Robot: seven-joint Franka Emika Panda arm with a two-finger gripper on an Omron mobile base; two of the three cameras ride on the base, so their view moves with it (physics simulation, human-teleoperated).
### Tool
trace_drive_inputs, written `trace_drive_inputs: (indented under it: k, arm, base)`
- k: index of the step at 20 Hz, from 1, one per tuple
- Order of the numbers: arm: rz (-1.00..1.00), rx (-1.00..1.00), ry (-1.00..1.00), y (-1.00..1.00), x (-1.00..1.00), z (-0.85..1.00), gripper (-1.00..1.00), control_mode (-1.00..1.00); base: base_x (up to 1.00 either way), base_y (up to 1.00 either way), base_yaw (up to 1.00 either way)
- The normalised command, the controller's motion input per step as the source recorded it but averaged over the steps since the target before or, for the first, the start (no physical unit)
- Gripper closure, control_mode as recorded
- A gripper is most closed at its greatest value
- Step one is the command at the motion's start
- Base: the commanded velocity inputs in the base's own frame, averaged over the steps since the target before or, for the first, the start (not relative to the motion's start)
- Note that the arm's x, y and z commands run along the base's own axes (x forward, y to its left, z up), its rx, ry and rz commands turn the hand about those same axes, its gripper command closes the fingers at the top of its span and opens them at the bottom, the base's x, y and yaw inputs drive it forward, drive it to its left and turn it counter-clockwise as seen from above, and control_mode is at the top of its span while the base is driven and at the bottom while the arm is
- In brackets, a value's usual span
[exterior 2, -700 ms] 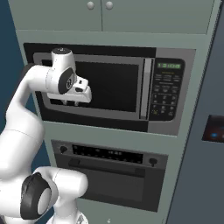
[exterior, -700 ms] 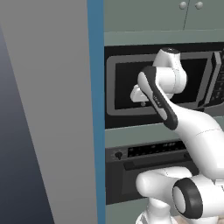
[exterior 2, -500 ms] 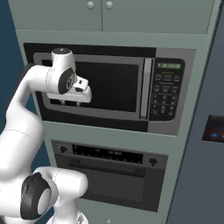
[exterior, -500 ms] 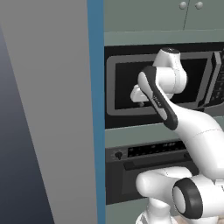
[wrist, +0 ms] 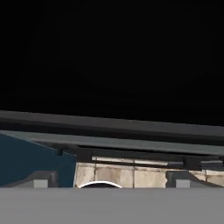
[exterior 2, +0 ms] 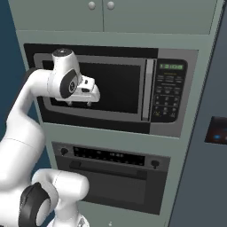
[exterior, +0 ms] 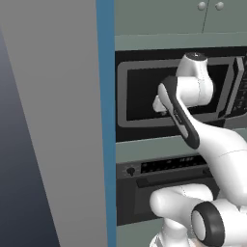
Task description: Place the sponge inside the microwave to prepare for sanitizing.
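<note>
Right base view has our gripper (exterior 2: 80, 103) parked right up against the black glass door of the microwave (exterior 2: 116, 88), on its left half, fingers spread wide with nothing between them. Compared with the frames a moment back, honestly little has shifted that we can spot: the arm has moved slightly, the gripper a bit further right on the door. So we're moving slowly to the right there. The door looks shut, its vertical handle (exterior 2: 148, 90) over by the button panel (exterior 2: 169, 90), well apart from where the hand sits. We'd guess the door has to come open before anything else happens. As for the sponge, we can't say where it is from these pictures, so the placing part hasn't really started yet.
</note>
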Motion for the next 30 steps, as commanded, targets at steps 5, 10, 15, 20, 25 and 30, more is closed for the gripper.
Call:
trace_drive_inputs:
  k: [5,10,15,20,25,30]
  arm:
    - [-0.02,-0.02,-0.19,-0.59,0.00,0.18,-1.00,-1.00]
    - [-0.07,0.02,-0.15,-0.67,-0.21,0.17,-1.00,-1.00]
    - [-0.25,0.00,0.00,-0.89,-0.09,0.14,-1.00,-1.00]
    - [-0.26,0.00,-0.02,-0.66,-0.33,0.23,-1.00,-1.00]
    - [-0.08,0.00,-0.31,-0.43,-0.53,0.01,-1.00,-1.00]
    - [-0.01,0.00,-0.12,-0.23,-0.06,0.00,-1.00,-1.00]
  base:
    - [0.00,0.00,0.00]
    - [0.00,0.00,0.00]
    - [0.00,0.00,0.00]
    - [0.00,0.00,0.00]
    - [0.00,0.00,0.00]
    - [0.00,0.00,0.00]
